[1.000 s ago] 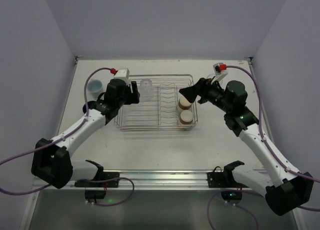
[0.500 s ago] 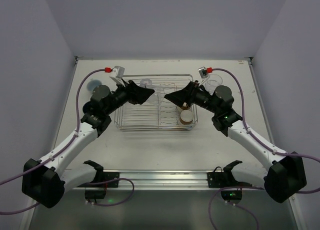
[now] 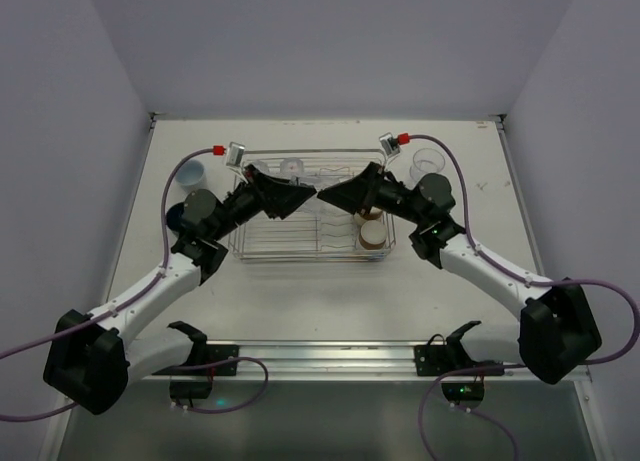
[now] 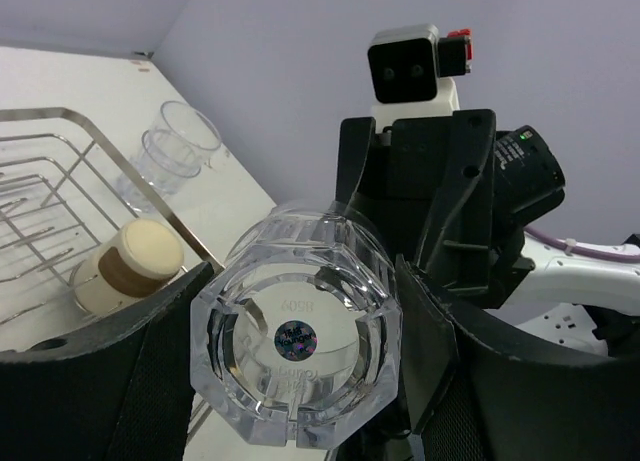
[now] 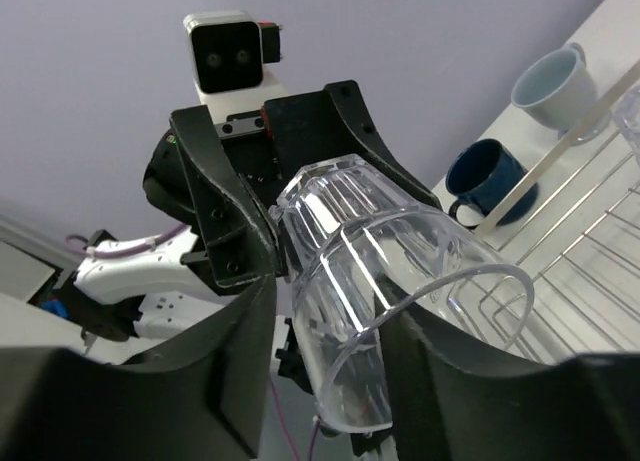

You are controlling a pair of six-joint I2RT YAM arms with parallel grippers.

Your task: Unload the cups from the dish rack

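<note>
Swung inward and met above the dish rack (image 3: 300,258) — clear tumbler (image 4: 300,336) clenched in left gripper (image 3: 300,193), right gripper (image 3: 335,193) narrowing on its rim, cannot tell whether gripping yet — seemingly a handover before unloading.

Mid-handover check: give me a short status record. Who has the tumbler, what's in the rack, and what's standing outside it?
held item: clear tumbler, in the air above the dish rack
left gripper: shut on the tumbler's base end
right gripper: one finger inside the tumbler's open end, one outside; firm contact unclear
in rack: two tan cups, two clear cups
left of rack: pale blue cup and dark blue cup, on the table
right of rack: one clear tumbler
</note>
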